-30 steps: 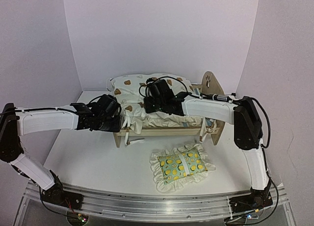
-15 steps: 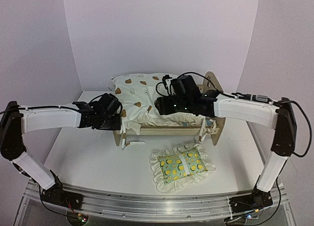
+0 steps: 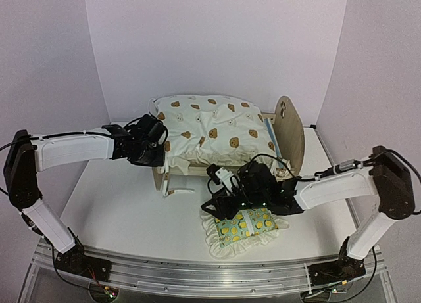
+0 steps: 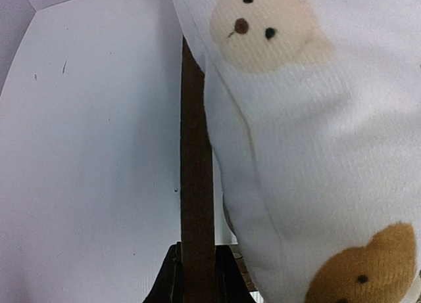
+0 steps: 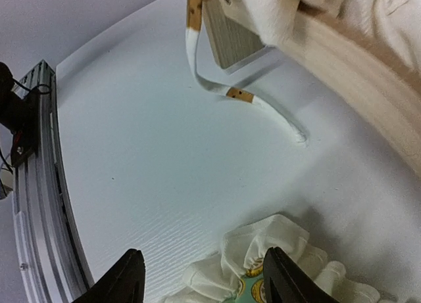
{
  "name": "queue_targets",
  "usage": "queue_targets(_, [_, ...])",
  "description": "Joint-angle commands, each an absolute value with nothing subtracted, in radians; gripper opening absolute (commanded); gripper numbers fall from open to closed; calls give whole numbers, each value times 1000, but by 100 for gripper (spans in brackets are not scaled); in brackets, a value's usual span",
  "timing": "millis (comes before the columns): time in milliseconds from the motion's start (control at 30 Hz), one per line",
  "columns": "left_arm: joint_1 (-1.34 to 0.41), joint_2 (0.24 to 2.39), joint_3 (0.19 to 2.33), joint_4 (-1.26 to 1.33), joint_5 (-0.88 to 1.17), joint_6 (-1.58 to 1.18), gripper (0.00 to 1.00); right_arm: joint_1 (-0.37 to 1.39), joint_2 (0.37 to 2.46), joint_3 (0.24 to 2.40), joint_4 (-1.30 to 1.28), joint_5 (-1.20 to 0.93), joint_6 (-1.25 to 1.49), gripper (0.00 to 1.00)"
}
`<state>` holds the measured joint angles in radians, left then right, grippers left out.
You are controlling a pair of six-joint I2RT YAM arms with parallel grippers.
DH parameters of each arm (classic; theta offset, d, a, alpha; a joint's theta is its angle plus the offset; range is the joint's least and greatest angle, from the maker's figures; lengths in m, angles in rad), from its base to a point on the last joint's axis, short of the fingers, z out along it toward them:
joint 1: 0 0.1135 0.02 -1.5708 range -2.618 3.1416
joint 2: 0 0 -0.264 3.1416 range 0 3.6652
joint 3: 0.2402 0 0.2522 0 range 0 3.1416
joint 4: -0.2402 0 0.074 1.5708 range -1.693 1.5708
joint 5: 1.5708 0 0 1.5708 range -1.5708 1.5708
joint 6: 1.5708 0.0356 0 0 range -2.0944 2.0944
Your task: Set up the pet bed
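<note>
Right gripper (image 5: pixel 202 260), now off cushion (image 3: pixel 217 129), spread over pillow (image 3: pixel 247 226) — left gripper (image 4: pixel 197 277) pinches pet bed (image 3: pixel 290 135).

Bright even light, soft shadows on table (image 3: pixel 125 211); left wrist view sharp (cushion (image 4: pixel 316 152) close but clear).

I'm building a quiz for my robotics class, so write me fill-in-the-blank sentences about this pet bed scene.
1. The cushion on the bed is printed with ___.
2. The left gripper is shut on the bed's wooden edge, while the right gripper is ___.
3. Under the right gripper lies the ___-print pillow.
Missing words: bears; open; lemon.
</note>
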<state>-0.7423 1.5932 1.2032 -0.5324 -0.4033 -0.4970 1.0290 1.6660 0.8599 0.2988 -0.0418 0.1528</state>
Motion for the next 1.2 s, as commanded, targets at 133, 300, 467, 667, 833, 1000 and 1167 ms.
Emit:
queue_targets(133, [-728,1566,1367,-465,-397,-368,0,1029,1992,922,839,-54,98,62])
queue_targets(300, [-722,1564,1379,-471,-385,-354,0,1054,2165,1014,1021,26,40,61])
queue_targets(467, [-720,1553,1394,-476,-362,-348,0,1087,2315,1130,1169,200,-91,59])
queue_targets(667, [-720,1554,1437,-497,-346,-332,0,1103,2435,1269,1219,332,-166,50])
queue_targets(833, [-720,1557,1464,-515,-348,-317,0,1105,2472,1328,1222,376,-246,40])
queue_targets(1000, [-720,1553,1491,-522,-329,-314,0,1107,2522,1405,1224,420,-330,43])
queue_targets(1167, [-720,1548,1519,-538,-317,-308,0,1107,2562,1484,1228,502,-417,41])
